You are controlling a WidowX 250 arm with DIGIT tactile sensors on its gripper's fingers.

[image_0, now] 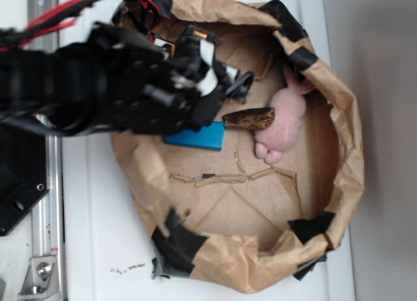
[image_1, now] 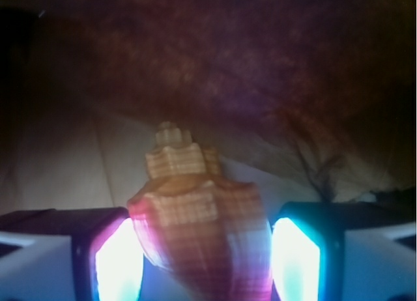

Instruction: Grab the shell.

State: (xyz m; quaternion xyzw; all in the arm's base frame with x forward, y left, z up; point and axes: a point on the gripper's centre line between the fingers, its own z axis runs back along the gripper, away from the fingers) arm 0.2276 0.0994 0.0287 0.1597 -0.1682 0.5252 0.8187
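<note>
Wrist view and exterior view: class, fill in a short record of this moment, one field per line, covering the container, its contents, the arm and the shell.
container: crumpled brown paper basin with black tape patches
contents seen from outside: pink plush toy, blue flat block, dark brown mottled piece
arm: black, reaching in from the left, covering the upper left of the basin
shell: spiral, orange-tan, striped, whorled tip pointing away from the camera
end effector: glowing pads on both sides of the shell
contact: pads close alongside the shell; touching cannot be confirmed
</note>
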